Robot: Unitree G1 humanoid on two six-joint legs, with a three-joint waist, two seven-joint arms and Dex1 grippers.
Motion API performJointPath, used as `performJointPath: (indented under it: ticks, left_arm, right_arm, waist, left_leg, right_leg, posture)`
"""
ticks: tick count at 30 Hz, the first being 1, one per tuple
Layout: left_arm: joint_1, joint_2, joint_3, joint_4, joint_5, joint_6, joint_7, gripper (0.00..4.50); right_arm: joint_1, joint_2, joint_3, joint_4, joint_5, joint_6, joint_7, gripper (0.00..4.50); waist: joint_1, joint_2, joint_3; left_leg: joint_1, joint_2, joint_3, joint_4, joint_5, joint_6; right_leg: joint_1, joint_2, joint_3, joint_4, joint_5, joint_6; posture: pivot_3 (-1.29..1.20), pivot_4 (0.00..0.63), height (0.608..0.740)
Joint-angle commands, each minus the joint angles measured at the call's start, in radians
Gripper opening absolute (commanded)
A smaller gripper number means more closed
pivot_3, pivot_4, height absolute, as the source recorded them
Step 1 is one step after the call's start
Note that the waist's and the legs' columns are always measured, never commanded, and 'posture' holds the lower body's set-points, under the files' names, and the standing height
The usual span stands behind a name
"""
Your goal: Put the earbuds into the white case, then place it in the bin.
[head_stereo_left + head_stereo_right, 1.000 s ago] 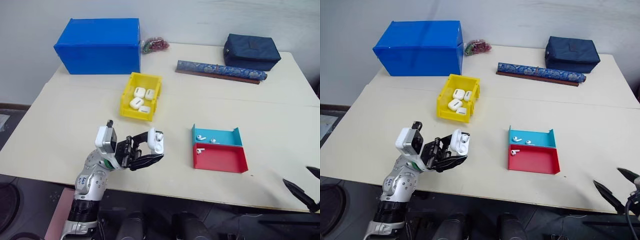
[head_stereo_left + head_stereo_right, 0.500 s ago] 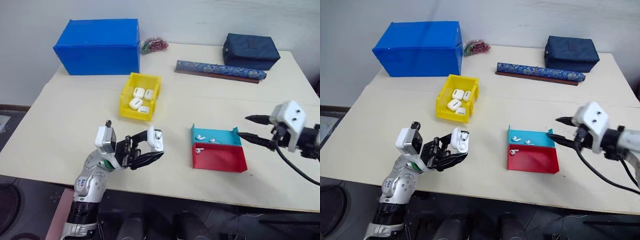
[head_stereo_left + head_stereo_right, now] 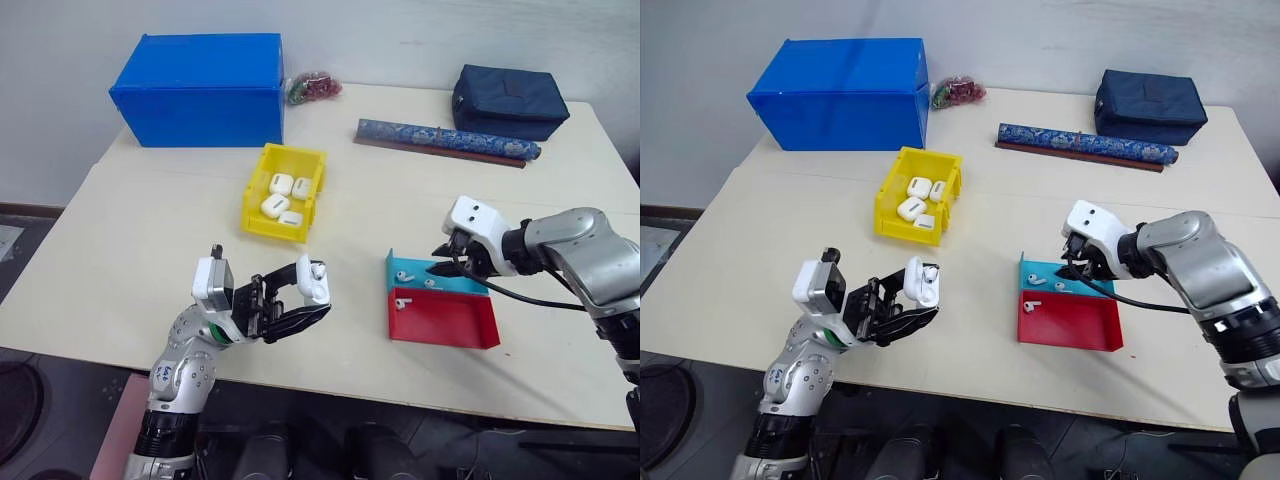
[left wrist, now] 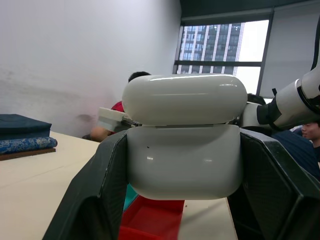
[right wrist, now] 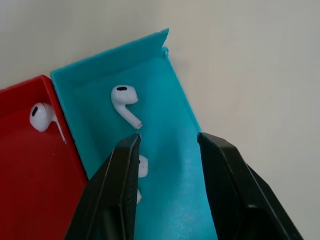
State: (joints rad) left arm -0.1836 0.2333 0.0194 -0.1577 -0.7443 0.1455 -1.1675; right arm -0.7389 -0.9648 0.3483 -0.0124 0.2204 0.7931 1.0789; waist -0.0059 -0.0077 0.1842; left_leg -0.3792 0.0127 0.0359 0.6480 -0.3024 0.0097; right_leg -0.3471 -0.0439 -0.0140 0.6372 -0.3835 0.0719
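Tabletop (image 3: 150, 240), pale cream, carries everything, and biggest on it is the blue box (image 3: 198, 76) at the far left. Behind its right corner lies a small bag of red and green bits (image 3: 312, 87). Far right sits a dark navy pouch (image 3: 508, 100), and in front of it lies a long patterned blue roll (image 3: 447, 140) on a wooden strip.

Nearer the middle stands the bin (image 3: 255, 210), bright yellow, open-topped, with four white cases lying inside it. To the right of centre are two shallow trays set edge to edge: the teal tray (image 5: 170, 85) farther from the robot, the red tray (image 3: 450, 322) nearer.

At the near left, above the table's front edge, the left gripper (image 3: 290, 303) is clamped on the white case (image 3: 314, 281), holding it upright in the air, well apart from the bin. The case's lid (image 4: 185, 99) stands open, and something small and white shows at its top in the head views.

Over the teal tray, the right gripper (image 5: 167, 150) points down into it, its black fingers (image 5: 117, 195) parted and grasping nothing. Two of the earbuds (image 5: 123, 102) lie in the teal tray, one clear of the fingers and one partly hidden just beside the near finger. A third earbud (image 5: 40, 115) rests in the red tray, against the wall it shares with the teal one.
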Motion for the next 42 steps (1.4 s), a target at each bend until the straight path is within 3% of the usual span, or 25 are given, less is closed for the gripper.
performJointPath:
  ticks: [1,16,42]
  left_arm:
    - [0.008,-0.003,-0.001,-0.052,-0.005,-0.021,0.005,2.8]
    - [0.033,-0.007,-0.016,-0.076,0.008,-0.044,0.036,2.8]
    - [0.019,0.004,-0.01,-0.061,0.004,-0.058,0.045,2.8]
  right_arm:
    - [-0.036,0.006,0.016,-0.001,-0.023,0.037,0.041,1.81]
    - [-0.105,0.034,0.132,0.083,-0.15,0.076,0.118,1.81]
    - [-0.079,0.045,0.132,0.084,-0.238,0.084,0.162,1.81]
  waist:
    - [0.0,0.0,0.0]
    - [-0.002,0.0,0.0]
    - [-0.003,0.0,0.0]
  left_leg:
    - [0.0,0.0,0.0,0.0,0.0,0.0]
    - [0.0,0.0,0.0,0.001,0.0,0.0]
    - [0.0,0.0,0.0,0.002,0.0,0.0]
  right_leg:
    - [0.0,0.0,0.0,0.0,0.0,0.0]
    - [0.0,0.0,-0.001,0.0,0.0,0.0]
    - [0.0,0.0,-0.001,0.001,0.0,0.0]
  posture:
    - [0.0,0.15,0.74]
    - [0.0,0.15,0.74]
    - [0.0,0.15,0.74]
